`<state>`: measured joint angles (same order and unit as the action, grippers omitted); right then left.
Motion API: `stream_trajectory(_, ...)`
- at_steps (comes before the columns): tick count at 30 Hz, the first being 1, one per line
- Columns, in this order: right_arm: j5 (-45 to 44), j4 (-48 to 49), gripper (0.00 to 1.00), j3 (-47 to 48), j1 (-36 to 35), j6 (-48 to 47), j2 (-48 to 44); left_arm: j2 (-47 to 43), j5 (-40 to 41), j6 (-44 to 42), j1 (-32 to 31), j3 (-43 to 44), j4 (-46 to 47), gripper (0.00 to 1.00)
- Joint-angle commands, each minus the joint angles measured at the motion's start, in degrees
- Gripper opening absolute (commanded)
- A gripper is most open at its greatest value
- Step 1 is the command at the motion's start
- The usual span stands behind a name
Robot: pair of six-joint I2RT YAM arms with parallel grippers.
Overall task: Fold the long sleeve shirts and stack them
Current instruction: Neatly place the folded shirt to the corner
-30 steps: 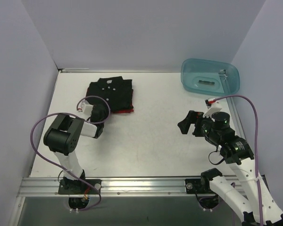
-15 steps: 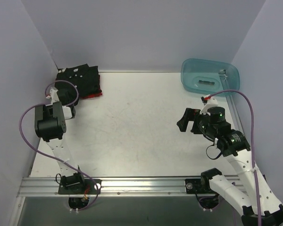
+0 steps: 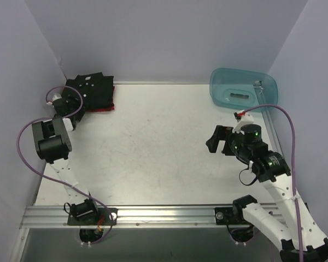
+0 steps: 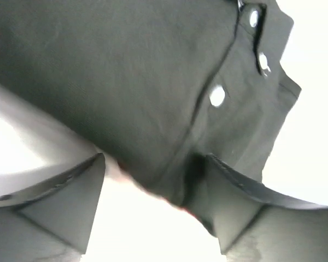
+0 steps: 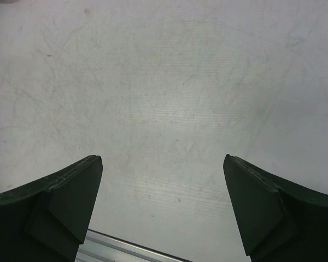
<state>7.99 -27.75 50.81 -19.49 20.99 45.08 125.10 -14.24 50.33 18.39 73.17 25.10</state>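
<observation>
The folded black shirt (image 3: 93,87) with white buttons lies on top of the red plaid shirt (image 3: 101,108), of which only a red edge shows, in the table's far left corner against the wall. My left gripper (image 3: 78,105) is at the stack's near left edge. In the left wrist view its jaws stand apart (image 4: 153,164), with the black shirt (image 4: 126,82) and a blurred strip of the plaid shirt (image 4: 172,201) lying between them, not pinched. My right gripper (image 3: 213,143) hangs open over bare table on the right (image 5: 161,164).
A translucent teal tub (image 3: 269,90) sits at the far right corner with a small dark item (image 3: 241,95) inside. Walls close in on the left, back and right. A metal rail (image 3: 153,213) runs along the near edge.
The left arm dragged the shirt stack from the back left part of the table into the far left corner, then its jaws opened. The right arm barely moved.
</observation>
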Motion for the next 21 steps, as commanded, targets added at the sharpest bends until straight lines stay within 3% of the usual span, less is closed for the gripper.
stream_trajectory(1, -2.2, -1.3, 1.00, 1.0, -0.1, 0.7, -2.2, -7.3, -3.2, -2.8, 0.6, -5.2, -3.2, 0.83)
stream_trajectory(4, -1.7, -3.0, 1.00, 2.3, -0.1, 1.4, -4.1, -15.6, -2.8, -3.0, 0.9, -10.2, -6.6, 0.97)
stream_trajectory(11, -7.6, -11.6, 1.00, 7.3, -0.1, 0.8, -10.2, -39.7, -1.9, -14.9, 0.8, -10.6, -34.7, 0.97)
stream_trajectory(15, -16.0, -15.9, 1.00, 7.9, -0.1, 0.7, -16.8, -61.2, 1.2, -23.2, 0.8, -9.4, -51.6, 0.98)
stream_trajectory(21, -23.7, -16.7, 1.00, 4.4, -0.1, -1.5, -27.4, -89.0, 3.5, -29.0, -3.1, -10.5, -64.5, 0.97)
